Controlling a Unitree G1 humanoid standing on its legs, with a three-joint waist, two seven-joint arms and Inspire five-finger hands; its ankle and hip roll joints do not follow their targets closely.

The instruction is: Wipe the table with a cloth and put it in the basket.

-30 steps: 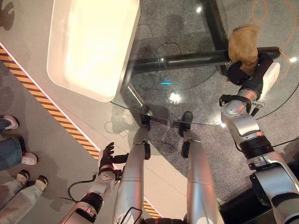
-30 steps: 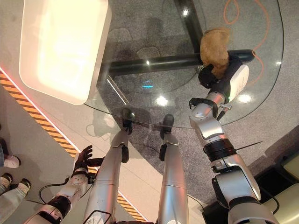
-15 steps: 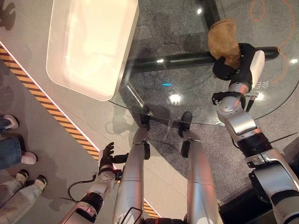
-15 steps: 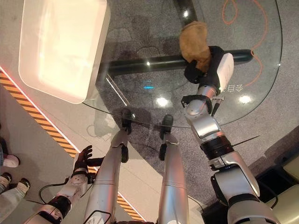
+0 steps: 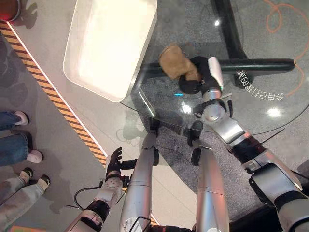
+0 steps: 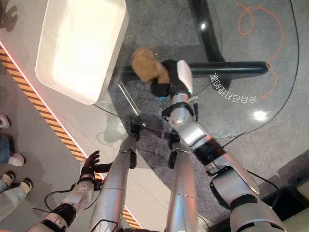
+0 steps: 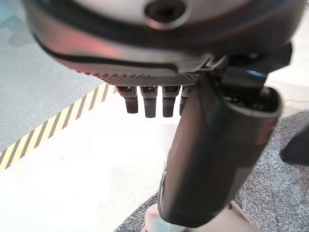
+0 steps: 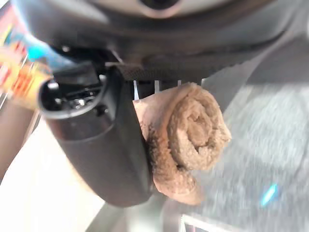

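The right robot hand (image 5: pixel 195 77) clasps the rolled brown cloth (image 5: pixel 175 62) over the glass worktop (image 5: pixel 270 72) at frame centre – wiping looks done – so next it must carry the cloth on to the white basket (image 5: pixel 91 82) at upper left.

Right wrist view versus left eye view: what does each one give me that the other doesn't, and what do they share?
Right wrist view alone: the brown terry cloth is rolled into a spiral, pinched between the right hand's thumb and fingers. Left eye view alone: the round glass table, the white rectangular basket off its left edge, the open left hand low beside the robot, and a person's shoes on the floor. Both: the right hand shut on the cloth.
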